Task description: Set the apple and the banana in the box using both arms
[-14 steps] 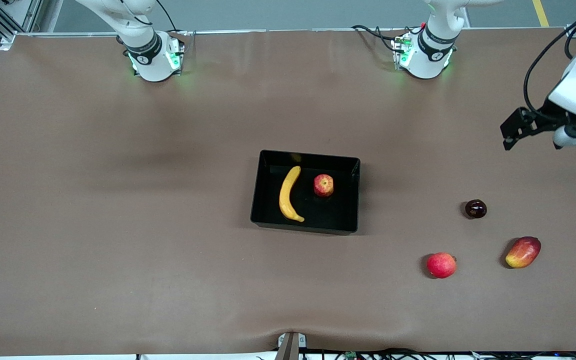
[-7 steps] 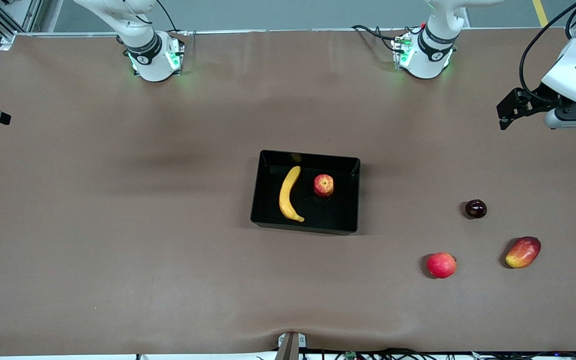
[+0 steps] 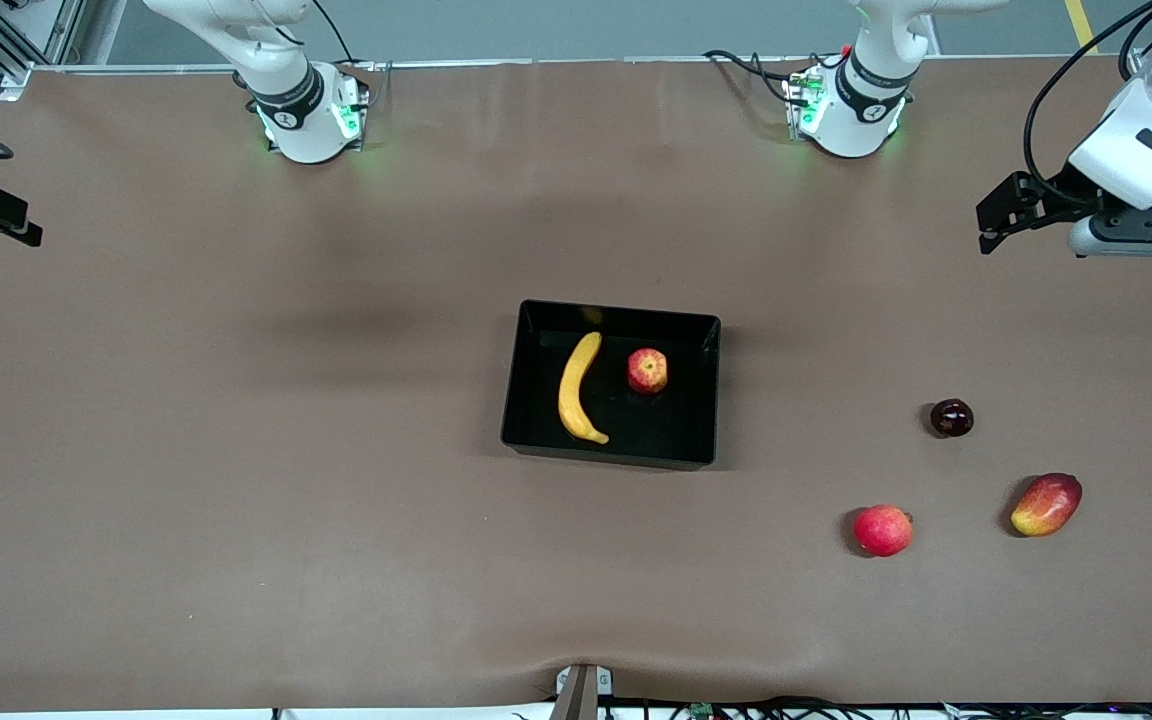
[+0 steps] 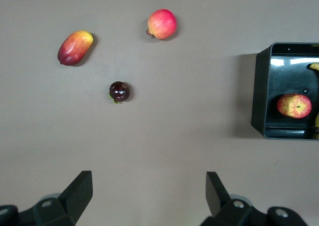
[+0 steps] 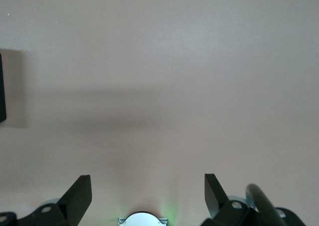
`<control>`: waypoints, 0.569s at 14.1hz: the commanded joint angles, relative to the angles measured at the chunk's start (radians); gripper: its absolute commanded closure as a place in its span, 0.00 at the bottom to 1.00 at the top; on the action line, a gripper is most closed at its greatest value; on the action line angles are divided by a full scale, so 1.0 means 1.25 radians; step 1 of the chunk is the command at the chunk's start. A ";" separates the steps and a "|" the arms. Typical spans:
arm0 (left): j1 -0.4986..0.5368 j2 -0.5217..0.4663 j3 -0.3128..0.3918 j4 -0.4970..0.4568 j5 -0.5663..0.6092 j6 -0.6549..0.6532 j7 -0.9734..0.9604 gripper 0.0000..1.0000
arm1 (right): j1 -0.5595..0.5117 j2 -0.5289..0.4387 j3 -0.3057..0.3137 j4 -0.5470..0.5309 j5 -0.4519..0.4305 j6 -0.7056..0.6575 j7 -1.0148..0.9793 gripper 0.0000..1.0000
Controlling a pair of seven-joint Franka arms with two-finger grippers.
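The black box (image 3: 688, 405) lies mid-table. The yellow banana (image 3: 576, 390) and the streaked red apple (image 3: 647, 370) lie side by side in it, the apple toward the left arm's end. My left gripper (image 3: 991, 220) hangs open and empty over bare table at the left arm's end. Its wrist view shows its open gripper (image 4: 148, 196), the box's wall (image 4: 259, 96) and the apple (image 4: 294, 106). My right gripper (image 3: 4, 220) is at the right arm's end, open and empty (image 5: 148, 196), with only the box's corner (image 5: 2, 89) in its view.
Three loose fruits lie toward the left arm's end, nearer the front camera than the box: a pinkish-red round fruit (image 3: 882, 530), a red-yellow mango (image 3: 1046, 504) and a small dark round fruit (image 3: 951, 417). They also show in the left wrist view.
My left gripper has drawn back toward the robots' edge of the table. My right gripper has come a little farther into view. The fruits and the box have not moved.
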 commanded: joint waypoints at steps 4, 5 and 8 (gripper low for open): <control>0.006 0.006 0.010 0.032 -0.019 -0.012 0.021 0.00 | -0.001 -0.008 0.000 0.004 -0.017 -0.010 0.004 0.00; 0.005 0.015 0.010 0.041 -0.018 -0.012 0.021 0.00 | -0.001 -0.008 0.000 0.004 -0.017 -0.010 0.004 0.00; 0.007 0.016 0.010 0.052 -0.013 -0.012 0.019 0.00 | -0.002 -0.008 -0.001 0.004 -0.017 -0.010 0.004 0.00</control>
